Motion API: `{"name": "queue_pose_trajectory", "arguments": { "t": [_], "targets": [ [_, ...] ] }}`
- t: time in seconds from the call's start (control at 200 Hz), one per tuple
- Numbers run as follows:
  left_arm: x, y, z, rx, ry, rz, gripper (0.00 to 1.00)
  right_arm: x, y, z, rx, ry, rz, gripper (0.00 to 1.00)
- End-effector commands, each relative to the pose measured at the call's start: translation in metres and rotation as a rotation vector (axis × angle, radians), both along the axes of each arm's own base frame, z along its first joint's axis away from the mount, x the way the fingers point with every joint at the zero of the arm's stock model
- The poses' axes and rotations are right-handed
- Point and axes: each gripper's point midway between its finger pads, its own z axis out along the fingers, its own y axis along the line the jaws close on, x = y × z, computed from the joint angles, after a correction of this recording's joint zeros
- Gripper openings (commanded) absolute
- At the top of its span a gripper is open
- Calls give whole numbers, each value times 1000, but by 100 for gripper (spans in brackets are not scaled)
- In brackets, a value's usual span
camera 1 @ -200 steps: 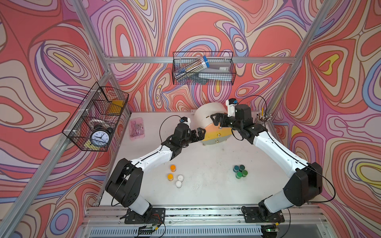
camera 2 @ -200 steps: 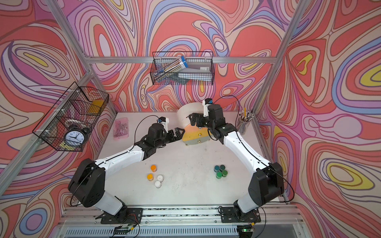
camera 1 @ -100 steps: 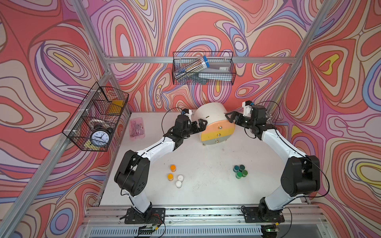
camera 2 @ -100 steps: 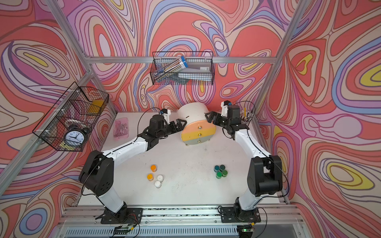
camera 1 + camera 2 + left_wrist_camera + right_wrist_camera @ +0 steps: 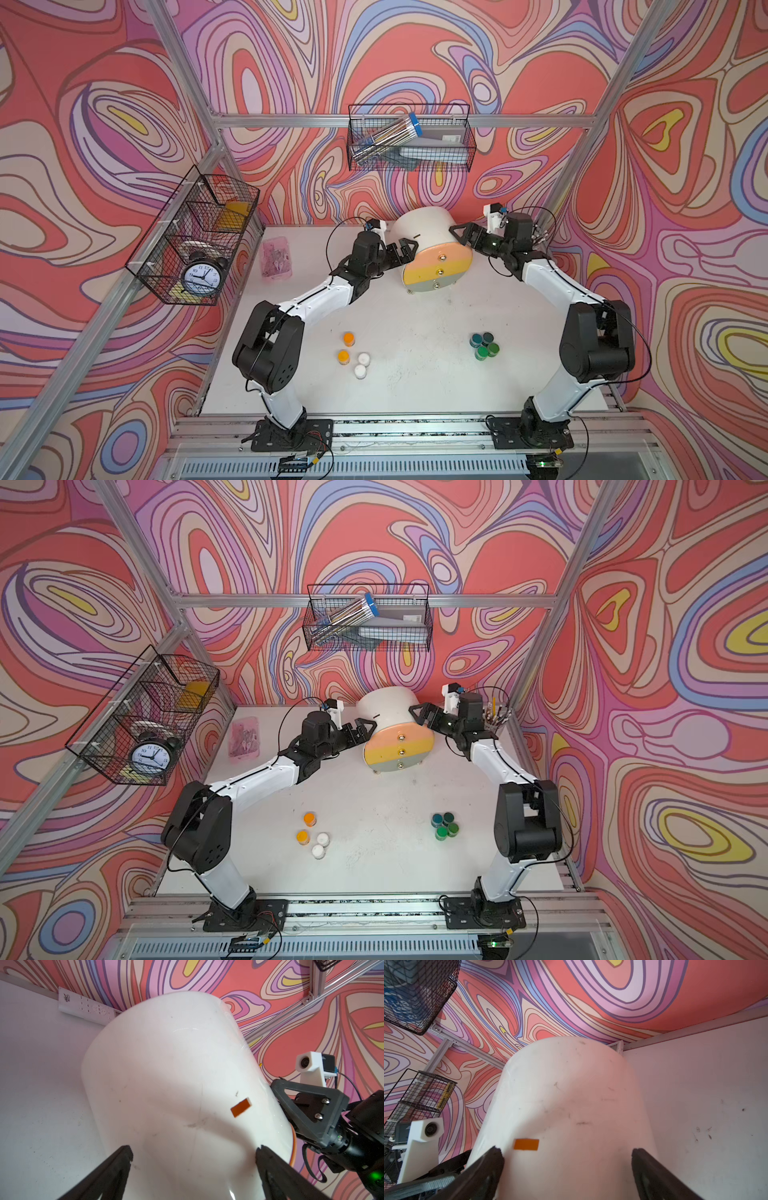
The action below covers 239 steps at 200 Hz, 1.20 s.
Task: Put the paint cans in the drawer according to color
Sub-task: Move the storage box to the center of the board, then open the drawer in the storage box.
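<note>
Your left gripper (image 5: 408, 248) and right gripper (image 5: 458, 235) flank the drawer (image 5: 419, 230) at the back of the table (image 5: 415, 386) — both have their jaws spread wide and hold nothing. In the wrist views its cream shell fills the space ahead of each pair of fingers; you cannot tell whether the tips touch it. Its three fronts look shut. The paint cans (image 5: 349, 338) stand near the arm bases, well apart from both grippers — orange and white ones (image 5: 363, 358) on the left arm's side, green ones (image 5: 484, 345) clustered on the right's
</note>
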Motion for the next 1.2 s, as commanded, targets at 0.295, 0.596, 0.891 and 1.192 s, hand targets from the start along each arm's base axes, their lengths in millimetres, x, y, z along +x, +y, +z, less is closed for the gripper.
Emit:
{"name": "queue_pose_trajectory", "arguments": {
  "t": [0.295,0.596,0.891,1.192],
  "targets": [
    [-49,27,3,-39,13,15,99,-73,68,-26,-31,128,138,98],
    [-82,81,14,214,1,123,99,-79,14,1,-281,40,-101,98],
    [-134,162,35,409,-51,328,99,-130,11,17,-466,-28,-132,94],
    [-160,150,11,318,-80,216,99,-188,57,29,74,-164,-102,74]
  ]
}}
